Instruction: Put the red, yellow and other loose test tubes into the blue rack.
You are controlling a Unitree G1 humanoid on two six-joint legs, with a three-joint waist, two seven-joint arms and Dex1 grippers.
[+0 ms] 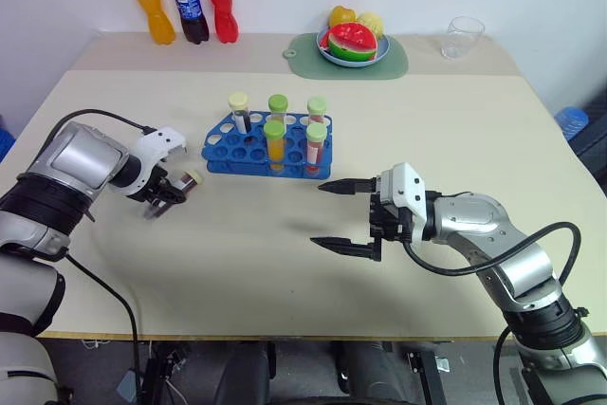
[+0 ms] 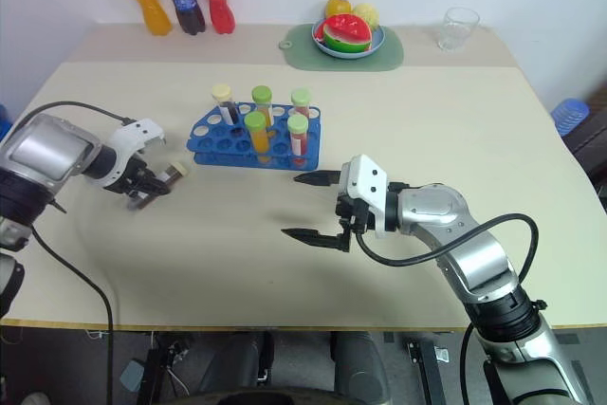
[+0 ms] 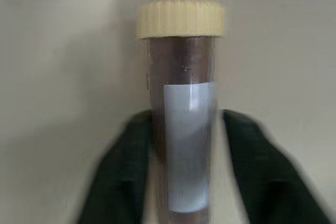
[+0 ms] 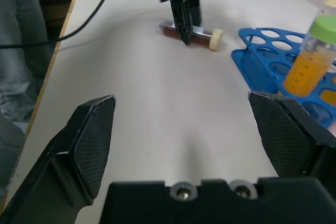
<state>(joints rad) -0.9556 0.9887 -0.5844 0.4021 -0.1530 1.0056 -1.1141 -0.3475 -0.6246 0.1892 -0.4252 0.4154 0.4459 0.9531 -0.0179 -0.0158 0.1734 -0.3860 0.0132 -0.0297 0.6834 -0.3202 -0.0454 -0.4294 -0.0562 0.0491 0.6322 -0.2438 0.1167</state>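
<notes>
A: Where is the brown tube (image 1: 187, 180)?
B: Lying flat on the worktop (image 1: 285, 263), at about nine o'clock from the blue rack (image 1: 261, 145) and just beside it, cream cap toward the rack.
A: Is the left hand (image 1: 169, 190) on it?
B: Not yet, its two black fingers (image 3: 118, 177) stand open on either side of the tube's body.
A: And the right hand (image 1: 345, 216)?
B: At about five o'clock from the rack, above the worktop, fingers spread wide with nothing between them.
A: What is in the rack?
B: Five capped tubes stand upright in its holes: orange, red and dark liquids.
</notes>
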